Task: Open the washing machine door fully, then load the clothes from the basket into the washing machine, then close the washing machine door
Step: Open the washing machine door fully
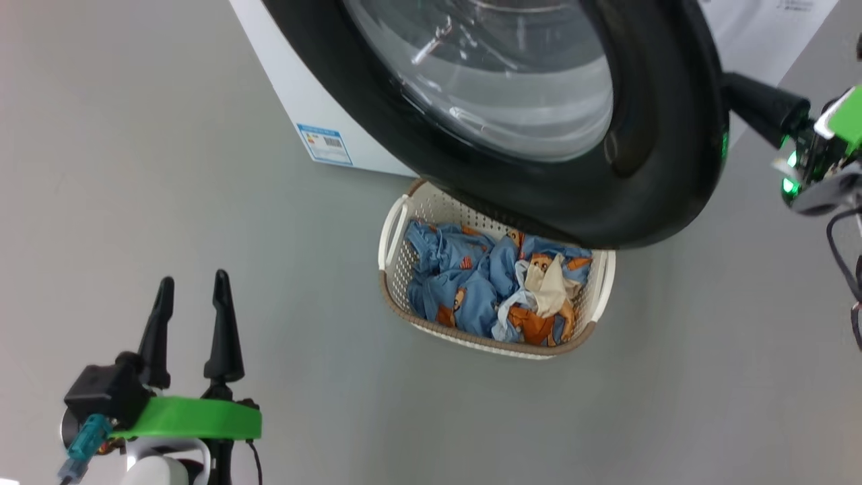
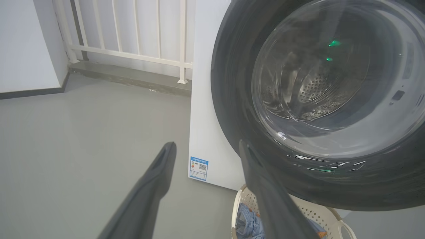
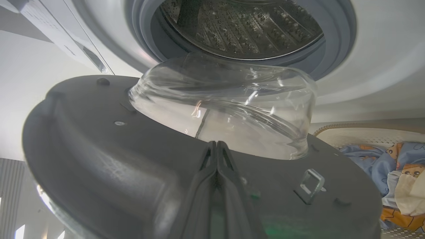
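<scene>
The right gripper [image 3: 216, 143] has its fingers pressed together, with nothing seen between them. In the right wrist view their tips lie against the grey inner face of the washing machine door [image 3: 99, 149], just below the bulging glass bowl [image 3: 225, 106]. A small metal latch loop [image 3: 311, 184] sits on that face to the right of the fingers. Beyond the bowl, further along the fingers' line, is the open mouth of the washing machine [image 3: 365, 66], with its grey gasket [image 3: 142, 33] and steel drum [image 3: 239, 26]. The door stands partly open, swung out from the machine. Far to the right of these fingers lies the basket [image 3: 365, 134], holding blue and orange clothes [image 3: 382, 156].

The left gripper [image 1: 193, 277] has its fingers spread wide and holds nothing. It hangs over the grey floor [image 1: 135, 202], well apart from the basket. In the head view the basket lies ahead of the fingertips and to their right, partly under the door's black ring. In the left wrist view the door rises beyond the finger on that view's right. A blue label sticker [image 2: 199, 168] on the machine's white side shows between the two fingers.
</scene>
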Controlling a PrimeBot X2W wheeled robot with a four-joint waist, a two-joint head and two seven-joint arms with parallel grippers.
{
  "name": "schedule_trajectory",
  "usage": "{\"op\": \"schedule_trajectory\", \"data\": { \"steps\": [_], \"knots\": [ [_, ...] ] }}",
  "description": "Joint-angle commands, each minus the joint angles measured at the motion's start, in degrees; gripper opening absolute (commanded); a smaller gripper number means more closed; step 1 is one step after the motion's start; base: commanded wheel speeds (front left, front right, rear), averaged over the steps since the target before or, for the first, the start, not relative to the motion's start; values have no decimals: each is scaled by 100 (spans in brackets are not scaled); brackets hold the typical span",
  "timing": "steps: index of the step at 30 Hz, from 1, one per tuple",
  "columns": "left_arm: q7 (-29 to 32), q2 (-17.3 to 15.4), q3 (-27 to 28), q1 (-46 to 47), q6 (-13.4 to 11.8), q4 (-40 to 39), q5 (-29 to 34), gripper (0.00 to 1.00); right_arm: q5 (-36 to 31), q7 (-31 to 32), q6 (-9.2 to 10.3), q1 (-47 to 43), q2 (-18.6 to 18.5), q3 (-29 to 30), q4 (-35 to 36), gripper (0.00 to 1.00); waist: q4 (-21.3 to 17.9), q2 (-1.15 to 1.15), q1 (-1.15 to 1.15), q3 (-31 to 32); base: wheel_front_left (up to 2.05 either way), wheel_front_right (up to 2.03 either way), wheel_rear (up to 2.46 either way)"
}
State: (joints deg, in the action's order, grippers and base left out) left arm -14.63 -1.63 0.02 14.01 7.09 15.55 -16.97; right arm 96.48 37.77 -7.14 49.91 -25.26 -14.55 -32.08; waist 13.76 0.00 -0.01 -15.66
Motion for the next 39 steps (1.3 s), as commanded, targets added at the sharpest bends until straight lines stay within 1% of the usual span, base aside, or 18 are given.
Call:
{"op": "schedule_trajectory", "data": {
  "steps": [1, 8, 20, 26, 32, 39],
  "knots": [
    [-37, -125, 215, -63, 11, -67, 90, 100, 84, 96, -35, -224, 59, -14, 239, 0, 63, 0, 1, 230, 0, 0, 0],
    [-37, -125, 277, -221, 23, 0, 146, 100, 206, 309, -35, -950, 87, -3, 636, 0, 338, 0, 1, 559, 0, 0, 0],
    [-37, -167, 226, -493, 32, 172, 206, 100, 557, 378, -35, -2175, 183, 243, 1355, 0, 963, 0, 1, 1046, 0, 0, 0],
    [-37, -241, 201, -578, 33, 240, 225, 100, 714, 379, -35, -2674, 314, 277, 1607, 0, 1213, 0, 1, 1262, 0, 0, 0],
    [-37, -287, 137, -609, 34, 308, 214, 100, 716, 370, -35, -2957, 474, 187, 1845, 0, 1394, 0, 1, 1340, 0, 0, 0],
    [-37, -323, 111, -599, 19, 315, 197, 100, 674, 356, -35, -3007, 618, 126, 1918, 0, 1512, 0, 1, 1331, 0, 0, 0]
  ]
}}
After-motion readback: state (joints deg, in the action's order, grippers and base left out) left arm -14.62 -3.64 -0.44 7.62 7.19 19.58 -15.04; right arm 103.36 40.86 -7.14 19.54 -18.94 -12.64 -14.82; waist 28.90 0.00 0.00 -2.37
